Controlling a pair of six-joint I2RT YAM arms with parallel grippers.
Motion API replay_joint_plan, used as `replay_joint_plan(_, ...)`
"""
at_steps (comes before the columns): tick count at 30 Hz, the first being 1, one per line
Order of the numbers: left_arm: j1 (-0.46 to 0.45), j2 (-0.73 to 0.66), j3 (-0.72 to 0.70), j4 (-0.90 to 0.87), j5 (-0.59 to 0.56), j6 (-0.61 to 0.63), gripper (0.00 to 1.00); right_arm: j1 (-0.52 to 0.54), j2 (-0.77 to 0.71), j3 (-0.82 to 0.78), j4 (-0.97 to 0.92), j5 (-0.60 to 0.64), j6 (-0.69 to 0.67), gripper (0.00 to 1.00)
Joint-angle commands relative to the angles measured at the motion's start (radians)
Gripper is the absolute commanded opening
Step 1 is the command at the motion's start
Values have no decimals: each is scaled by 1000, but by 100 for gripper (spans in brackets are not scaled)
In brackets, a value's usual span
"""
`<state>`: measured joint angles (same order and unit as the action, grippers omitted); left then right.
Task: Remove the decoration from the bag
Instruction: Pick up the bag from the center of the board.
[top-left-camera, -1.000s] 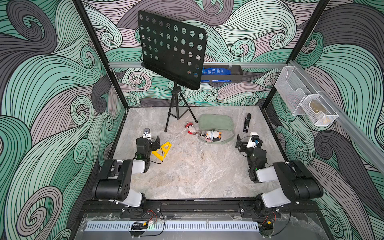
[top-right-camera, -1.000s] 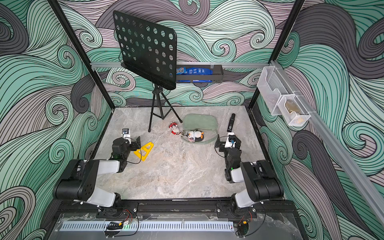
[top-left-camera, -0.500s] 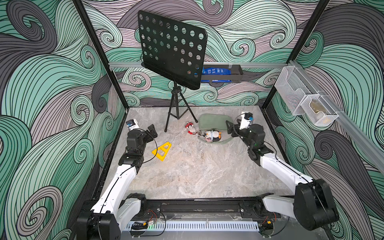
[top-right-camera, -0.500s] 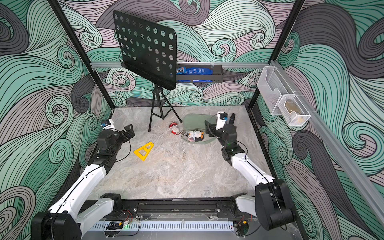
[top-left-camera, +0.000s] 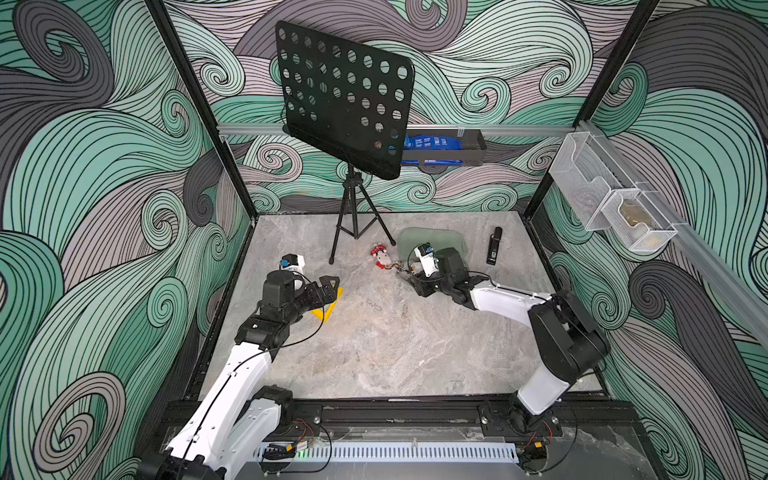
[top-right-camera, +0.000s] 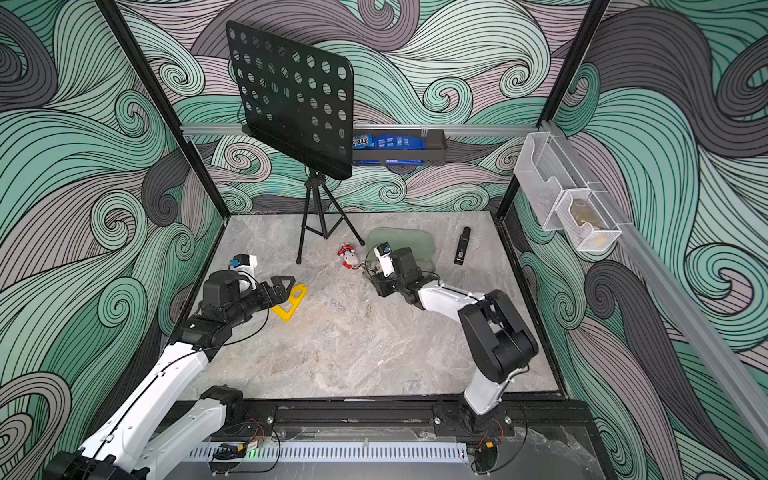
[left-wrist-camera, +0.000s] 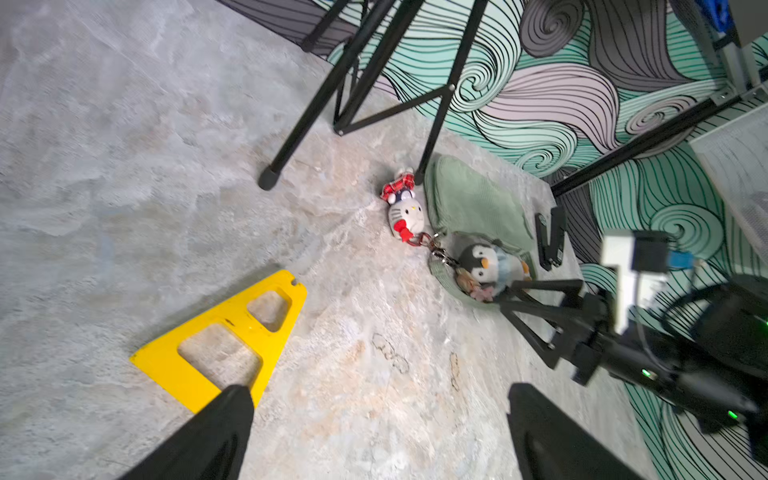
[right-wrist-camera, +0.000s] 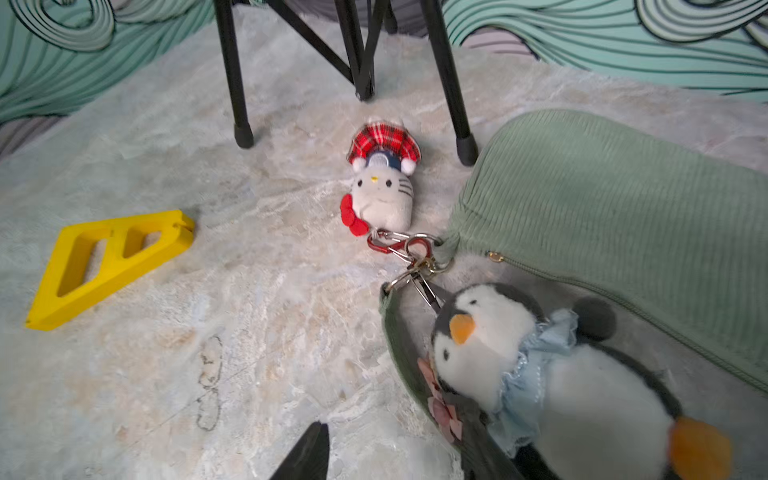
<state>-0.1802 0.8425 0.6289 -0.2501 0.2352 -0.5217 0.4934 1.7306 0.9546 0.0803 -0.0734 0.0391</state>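
While your right claw (left-wrist-camera: 525, 276) sits low at the near edge of the bag (top-left-camera: 432, 241), its fingers stand roughly half apart. One tip hangs clear over bare marble. The other is down beside the penguin plush (right-wrist-camera: 519, 365) and the strap (right-wrist-camera: 392, 328); touching or not, you can't tell, and nothing looks pinched. That bag lies just right of centre in both top views, beside a foot of the music stand (top-left-camera: 345, 99). Penguin plush and cat plush (right-wrist-camera: 382, 195) are both clipped by clasps (right-wrist-camera: 411, 253) at its corner. Your left claw (left-wrist-camera: 380, 415) gapes fully wide, empty, hovering by the yellow triangle (left-wrist-camera: 220, 345), centre-left.
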Motion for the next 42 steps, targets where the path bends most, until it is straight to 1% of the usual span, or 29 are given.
replay_joint_plan(1,-8,-19,-24,-52,78,-6,99,4,40,28,-68,28,-33,55)
replay_joint_plan(9,-9,4,-39,-29,106,11,99,-7,73,47,-95,74,-41,55)
replay_joint_plan(15,-8,22,-31,-11,128,14,99,-62,99,71,-125,65,-36,59)
replay_joint_plan(21,-9,23,-38,-5,133,15,99,-88,126,87,-140,56,-40,60)
replay_joint_plan(28,-10,20,-38,-5,139,19,99,-87,156,112,-176,4,-59,61)
replay_joint_plan(34,-9,29,-35,0,146,18,99,-44,181,124,-208,15,-81,61)
replay_joint_plan(37,-10,31,-36,1,155,16,99,-37,204,142,-228,15,-85,60)
replay_joint_plan(40,-10,28,-35,-1,159,15,99,-34,209,149,-233,20,-86,56)
replay_joint_plan(41,-10,27,-36,-1,160,15,99,-34,207,147,-231,20,-87,53)
replay_joint_plan(42,-10,26,-35,-1,163,14,99,-32,202,146,-230,20,-86,47)
